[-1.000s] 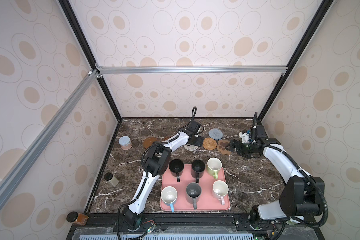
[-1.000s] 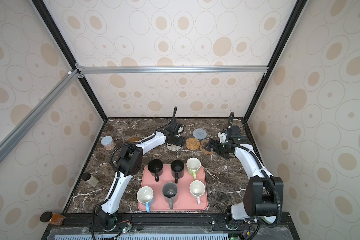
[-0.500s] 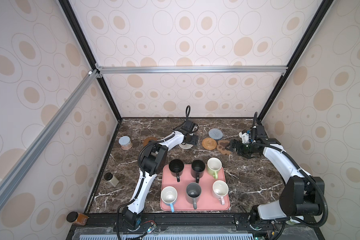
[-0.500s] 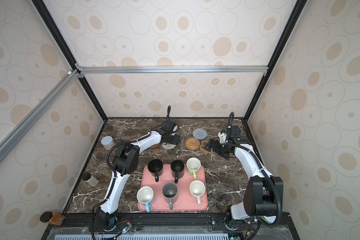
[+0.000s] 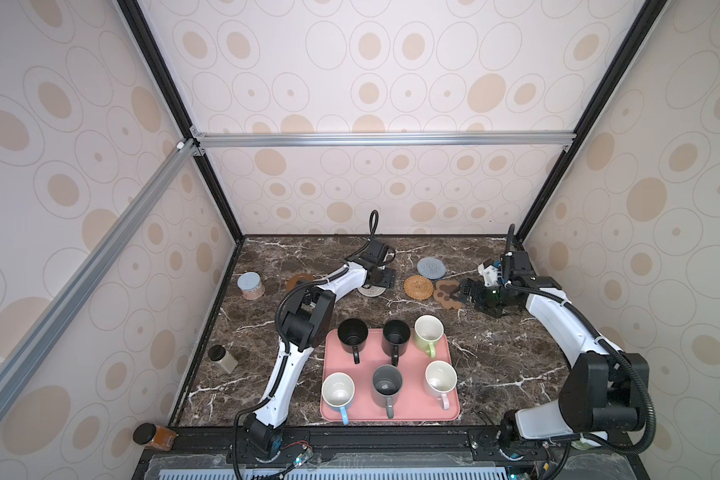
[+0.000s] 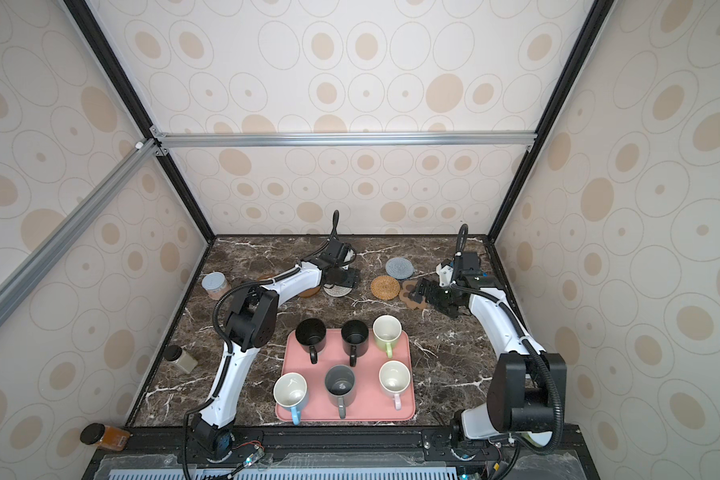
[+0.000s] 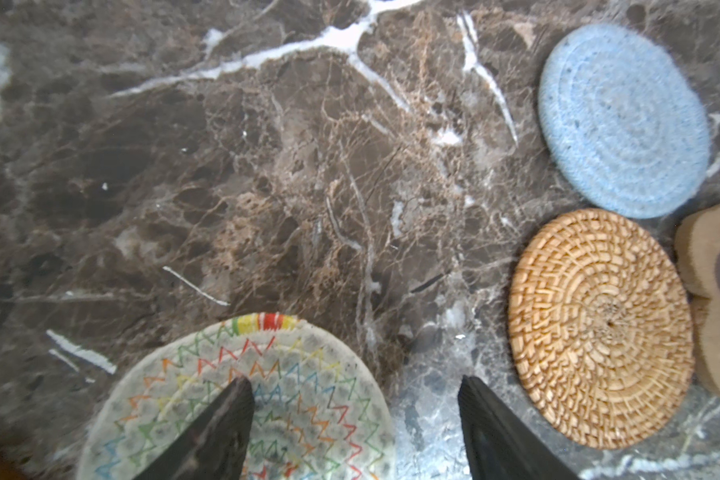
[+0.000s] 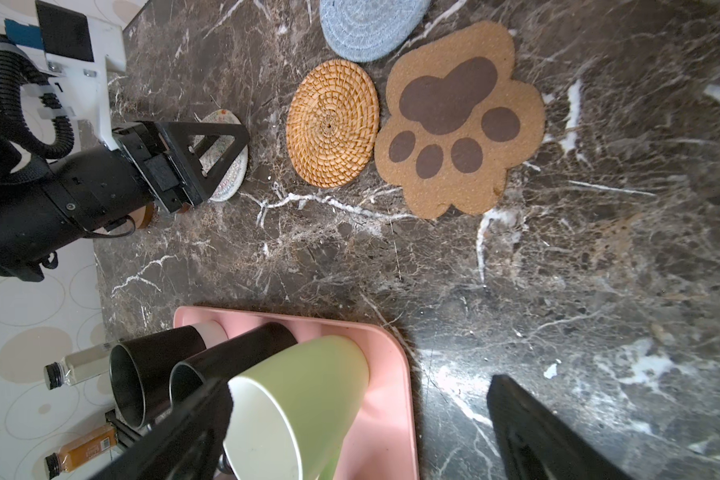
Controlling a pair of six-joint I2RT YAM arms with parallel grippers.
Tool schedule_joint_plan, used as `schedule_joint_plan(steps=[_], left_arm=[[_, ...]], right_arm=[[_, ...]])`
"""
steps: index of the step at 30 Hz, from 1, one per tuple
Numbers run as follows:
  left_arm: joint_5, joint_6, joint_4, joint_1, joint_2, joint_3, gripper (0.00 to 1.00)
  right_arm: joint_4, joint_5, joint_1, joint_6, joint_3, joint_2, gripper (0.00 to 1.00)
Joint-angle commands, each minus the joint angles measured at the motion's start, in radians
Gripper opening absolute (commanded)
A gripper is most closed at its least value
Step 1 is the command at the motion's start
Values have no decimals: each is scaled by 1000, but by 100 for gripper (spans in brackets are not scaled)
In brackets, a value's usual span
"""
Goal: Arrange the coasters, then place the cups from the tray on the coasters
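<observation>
Fingers of the left gripper (image 7: 353, 379) stand spread and grasp nothing: one lies over the cream woven coaster (image 7: 308, 365), the other over bare tabletop (image 7: 225, 187). On the right gripper (image 8: 358, 382) the fingers are fully released and empty, near the paw-shaped coaster (image 8: 462, 120). The rattan coaster (image 8: 333, 124) and grey-blue woven coaster (image 8: 371, 29) sit just beside it. A brown wooden disc (image 5: 296, 282) lies partly under the left arm (image 5: 341, 282). The pink tray (image 5: 414, 361) carries all six: black cup (image 5: 352, 332), second black cup (image 5: 396, 332), light green cup (image 5: 428, 328), grey cup (image 5: 386, 382), blue-handled white cup (image 5: 337, 390), pink-handled white cup (image 5: 440, 378).
</observation>
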Motion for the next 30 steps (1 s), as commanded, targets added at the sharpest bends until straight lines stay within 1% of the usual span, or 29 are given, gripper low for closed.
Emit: schedule_joint_plan(steps=[1, 13, 19, 26, 30], left_arm=[[32, -36, 10, -6, 2, -11, 79], [50, -66, 34, -16, 6, -15, 79], [63, -86, 57, -23, -2, -40, 79], [83, -118, 106, -33, -49, -111, 80], [67, -106, 111, -33, -96, -140, 80]], right_arm=[[1, -17, -6, 7, 24, 12, 100], [20, -39, -5, 24, 30, 31, 100], [23, -39, -5, 29, 31, 35, 100], [23, -41, -5, 29, 37, 33, 100], [15, -37, -5, 23, 46, 35, 100]])
